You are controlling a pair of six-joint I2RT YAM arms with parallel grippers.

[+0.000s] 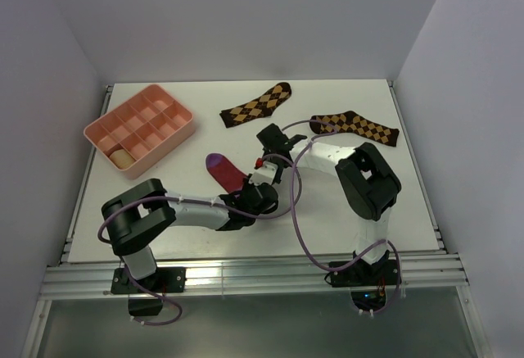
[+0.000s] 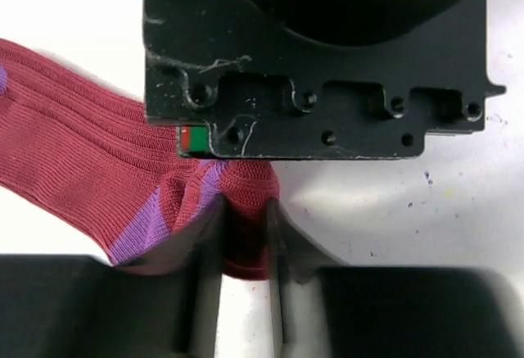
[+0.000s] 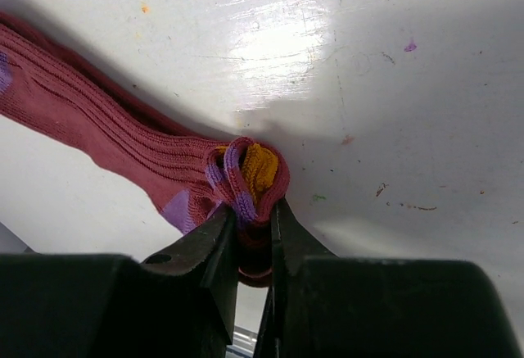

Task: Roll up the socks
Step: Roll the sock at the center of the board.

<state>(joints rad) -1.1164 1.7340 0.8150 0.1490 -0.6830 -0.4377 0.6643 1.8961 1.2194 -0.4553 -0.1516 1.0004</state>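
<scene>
Top external view: the crimson sock lies at the centre of the white table. Its long axis runs from the purple toe at 10 o'clock to the near end at 4 o'clock, where the left gripper and right gripper meet close together. A tan bundle, probably the other sock rolled, sits in the near corner compartment of the pink tray. An argyle sock lies well apart at 12 o'clock and a second argyle sock at 2 o'clock. Left wrist view: the left gripper's fingers are clenched on the rolled end of the sock, one on each side. The flat length leaves the roll toward 10 o'clock, and the black body of the right gripper fills the frame just beyond at 12 o'clock. Right wrist view: the right gripper's jaws pinch the same roll, with the orange cuff wound inside purple turns, and the unrolled leg runs off to 10 o'clock. Judgement: both arms are equally near the roll, and further rolling must travel along the axis toward the toe, at 10 o'clock from both tools.
</scene>
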